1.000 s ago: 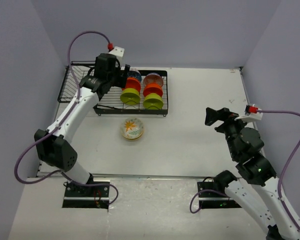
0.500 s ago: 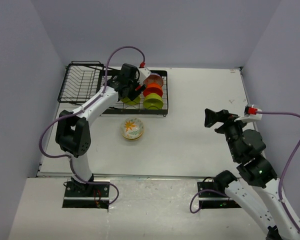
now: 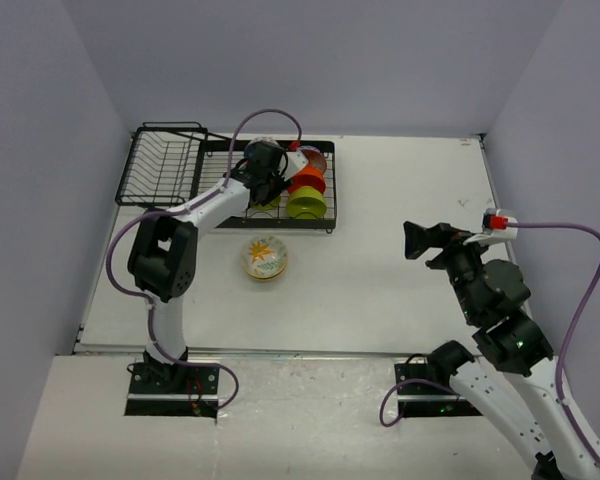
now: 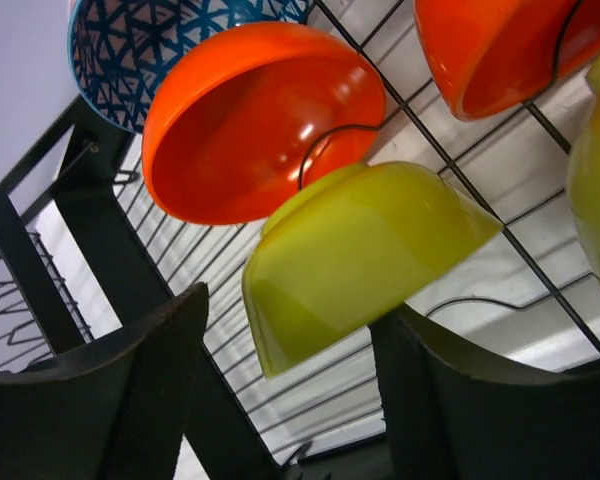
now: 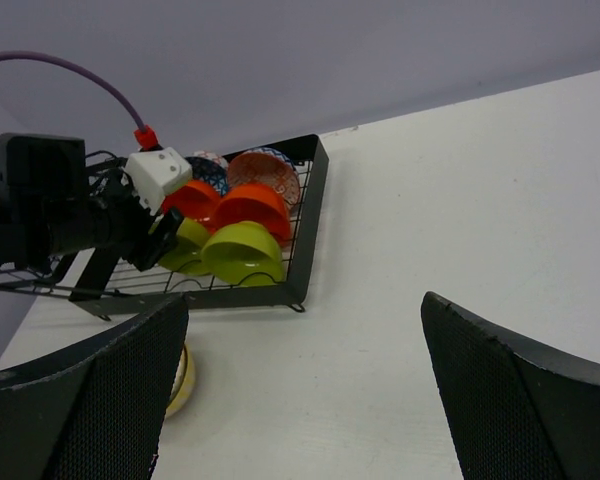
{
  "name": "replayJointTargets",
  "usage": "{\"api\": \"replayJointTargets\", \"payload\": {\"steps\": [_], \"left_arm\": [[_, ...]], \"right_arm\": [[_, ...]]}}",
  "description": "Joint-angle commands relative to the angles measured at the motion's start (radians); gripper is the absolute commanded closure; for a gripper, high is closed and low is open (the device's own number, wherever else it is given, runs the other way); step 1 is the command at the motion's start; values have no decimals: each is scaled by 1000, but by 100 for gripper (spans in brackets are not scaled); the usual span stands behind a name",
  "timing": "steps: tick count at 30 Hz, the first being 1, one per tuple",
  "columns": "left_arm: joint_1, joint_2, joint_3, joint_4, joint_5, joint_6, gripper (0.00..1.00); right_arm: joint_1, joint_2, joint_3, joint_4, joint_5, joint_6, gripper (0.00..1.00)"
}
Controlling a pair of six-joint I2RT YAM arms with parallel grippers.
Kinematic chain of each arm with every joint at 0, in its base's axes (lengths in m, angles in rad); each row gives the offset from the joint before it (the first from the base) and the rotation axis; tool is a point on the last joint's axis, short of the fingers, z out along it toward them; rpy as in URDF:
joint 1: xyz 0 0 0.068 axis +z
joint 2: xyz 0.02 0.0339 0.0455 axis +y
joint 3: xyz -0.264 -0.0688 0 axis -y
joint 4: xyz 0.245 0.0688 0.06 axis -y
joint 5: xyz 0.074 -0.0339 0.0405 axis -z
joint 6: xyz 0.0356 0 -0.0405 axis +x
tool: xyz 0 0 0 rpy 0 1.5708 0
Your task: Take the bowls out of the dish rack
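The black wire dish rack (image 3: 230, 216) stands at the back left, its flat section holding two columns of bowls on edge. My left gripper (image 3: 263, 176) is closing over the left column. In the left wrist view its fingers (image 4: 145, 400) straddle the rim of a lime green bowl (image 4: 360, 250), closing on it. Behind that sit an orange bowl (image 4: 260, 120) and a blue-patterned bowl (image 4: 170, 40). The right column holds a lime green bowl (image 3: 306, 204), an orange bowl (image 3: 306, 183) and a red-patterned bowl (image 3: 314, 160). My right gripper (image 3: 420, 240) is open and empty over the table, far from the rack.
A cream bowl with a floral yellow inside (image 3: 265, 257) sits upright on the table in front of the rack; it also shows in the right wrist view (image 5: 182, 380). The rack's tilted basket section (image 3: 165, 160) is at the far left. Walls enclose the table.
My left arm has lowered onto the lime green bowl. The right gripper has barely shifted.
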Motion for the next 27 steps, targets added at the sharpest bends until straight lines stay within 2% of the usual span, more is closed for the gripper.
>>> {"api": "replayJointTargets", "payload": {"steps": [1,4,7,9,15,21,23,25,27], "left_arm": [[-4,15,-46,133,-58,83,36],[-4,21,-60,177,-59,105,36],[-4,40,-46,194,-42,117,40],[-5,60,-37,188,-42,123,47],[-5,66,-60,200,-42,123,52],[-15,66,-60,200,-66,118,73],[-16,57,-63,204,-66,114,82],[-18,49,-75,217,-77,106,84],[-19,46,-77,219,-85,97,91]], "right_arm": [[-1,-17,-7,33,-29,-23,1],[1,-21,-9,32,-21,-22,1],[1,-21,-9,32,-18,-23,1],[1,-20,-9,33,-18,-23,1],[1,-15,-4,27,-18,-23,1],[1,-17,-6,27,-15,-23,1],[1,-14,-6,27,-15,-23,1],[1,-14,-4,26,-13,-25,1],[1,-12,-4,26,-13,-23,1]]}}
